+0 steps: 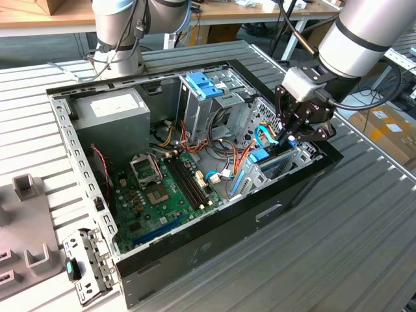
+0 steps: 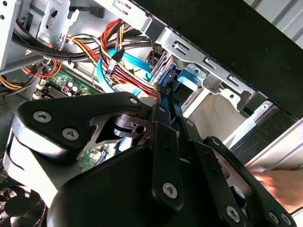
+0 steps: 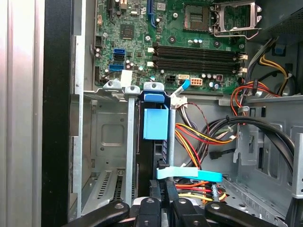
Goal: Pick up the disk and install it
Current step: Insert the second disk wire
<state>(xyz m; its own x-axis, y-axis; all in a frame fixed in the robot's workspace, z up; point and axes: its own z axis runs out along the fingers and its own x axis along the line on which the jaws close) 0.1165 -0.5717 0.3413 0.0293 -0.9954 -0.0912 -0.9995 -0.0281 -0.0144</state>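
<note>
Disk (image 3: pixel 156 124), a flat grey-metal hard drive framed by a light blue plastic carrier rail, stands on edge in the narrow slot of the silver metal drive cage (image 3: pixel 102 137) at the front corner of the open black computer case (image 1: pixel 214 250), which lies on the slatted grey table (image 1: pixel 364 227). In the first wrist view its blue tab faces the camera, with the green motherboard (image 3: pixel 165 33) beyond. The black claw (image 2: pixel 163 92) hangs directly over the slot, its fingers (image 2: pixel 165 109) pressed close together at the blue rail; whether they pinch the rail or merely touch it cannot be told. In the exterior view the claw (image 1: pixel 296 130) sits at the cage beside a bundle of red, yellow and black power cables (image 3: pixel 199 137). The risk appears to be jamming: if the carrier enters tilted, it could bind against the cage walls, or a loose pale blue data cable (image 3: pixel 189 175) crossing near the slot could be trapped beneath it.
</note>
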